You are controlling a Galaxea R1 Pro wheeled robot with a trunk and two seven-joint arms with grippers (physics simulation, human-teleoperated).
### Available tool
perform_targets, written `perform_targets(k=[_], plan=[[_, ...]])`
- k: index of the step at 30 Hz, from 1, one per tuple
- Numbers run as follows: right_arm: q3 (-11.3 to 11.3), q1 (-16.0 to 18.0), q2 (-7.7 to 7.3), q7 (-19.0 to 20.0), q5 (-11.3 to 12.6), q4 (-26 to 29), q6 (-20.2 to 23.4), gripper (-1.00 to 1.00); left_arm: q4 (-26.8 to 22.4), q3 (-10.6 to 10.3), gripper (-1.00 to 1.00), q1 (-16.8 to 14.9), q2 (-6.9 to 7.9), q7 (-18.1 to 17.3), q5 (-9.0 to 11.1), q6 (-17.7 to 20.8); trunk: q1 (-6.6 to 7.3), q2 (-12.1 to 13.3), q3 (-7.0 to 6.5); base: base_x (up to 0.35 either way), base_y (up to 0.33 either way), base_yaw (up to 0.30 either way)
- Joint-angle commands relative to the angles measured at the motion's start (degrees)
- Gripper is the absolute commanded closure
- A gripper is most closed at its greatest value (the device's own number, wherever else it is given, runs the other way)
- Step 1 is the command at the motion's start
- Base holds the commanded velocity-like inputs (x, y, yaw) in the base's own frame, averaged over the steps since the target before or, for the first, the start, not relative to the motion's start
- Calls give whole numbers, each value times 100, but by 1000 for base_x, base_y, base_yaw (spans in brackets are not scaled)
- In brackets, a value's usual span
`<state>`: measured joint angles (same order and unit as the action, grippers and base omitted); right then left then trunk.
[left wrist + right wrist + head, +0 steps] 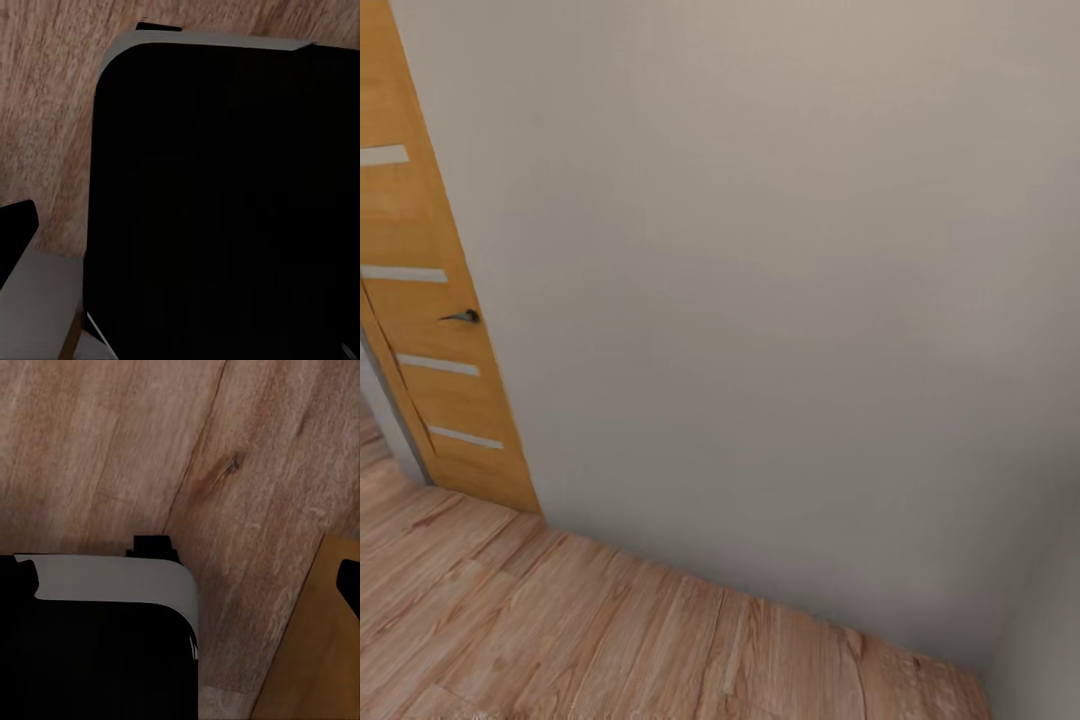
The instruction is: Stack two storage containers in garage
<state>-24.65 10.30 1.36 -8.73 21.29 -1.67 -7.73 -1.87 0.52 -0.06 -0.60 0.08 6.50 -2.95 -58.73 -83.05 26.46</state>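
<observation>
The two storage containers are out of view. The head view faces a pale grey wall point(780, 300) above light wood plank flooring point(560, 630). In the left wrist view, one dark fingertip point(15, 225) of my left gripper sits at the frame's edge, beside my own black base point(225, 202). My right gripper point(184, 581) has its fingertips point(349, 585) far apart at the two frame edges, with nothing between them. Both grippers hang low over the wood planks.
A wooden door point(430, 320) with pale stripes and a dark handle point(463, 316) stands at the left. The wall meets a second wall at the far right corner point(1000, 640). An ochre flat surface point(315, 660) lies beside my base point(90, 660) in the right wrist view.
</observation>
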Motion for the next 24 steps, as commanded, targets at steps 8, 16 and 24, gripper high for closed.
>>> perform_targets(k=[8,16,24], plan=[[-53,7,4,-6,49,-18,-34,-100,1,0,-100,-2,-1,4,53,-12,0,-3,5,1,0,267],[-63,7,1,-6,-18,-18,-43,-100,2,8,-100,0,6,9,133,-12,0,-3,5,0,0,267],[-66,7,23,5,-549,-18,-40,-100,2,-1,-100,-1,6,9,786,-12,0,-3,-3,0,0,267]])
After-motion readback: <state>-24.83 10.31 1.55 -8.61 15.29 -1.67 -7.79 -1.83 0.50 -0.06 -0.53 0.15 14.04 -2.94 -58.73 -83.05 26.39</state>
